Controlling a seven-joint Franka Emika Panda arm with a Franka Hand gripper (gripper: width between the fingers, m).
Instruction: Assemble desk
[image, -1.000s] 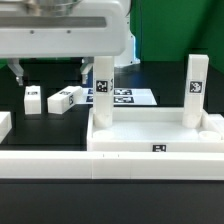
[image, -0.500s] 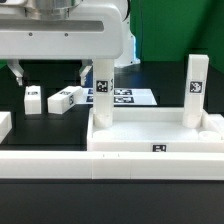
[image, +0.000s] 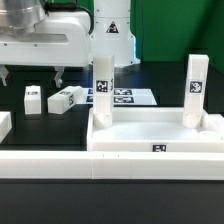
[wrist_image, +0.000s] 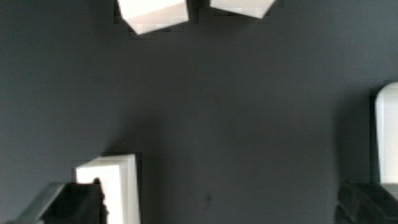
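Note:
The white desk tabletop (image: 155, 131) lies on the table with two legs standing upright in its corner sockets, one leg (image: 102, 88) on the exterior view's left and one leg (image: 195, 88) on its right. Two loose legs (image: 33, 99) (image: 66, 98) lie on the dark table behind it to the left. My gripper (image: 31, 75) hangs open and empty above bare table in front of those loose legs, holding nothing. In the wrist view my gripper (wrist_image: 217, 208) looks down on bare dark table, with two white leg ends (wrist_image: 155, 12) (wrist_image: 246, 6) at the picture's edge.
A long white rail (image: 110, 166) runs across the front. The marker board (image: 127, 97) lies behind the tabletop. Another white part (image: 3, 124) sits at the exterior view's left edge. A white part (wrist_image: 111, 186) shows beside one finger in the wrist view.
My gripper has moved toward the exterior view's left, uncovering the arm's base behind; it stays open and empty. The desk parts have not moved.

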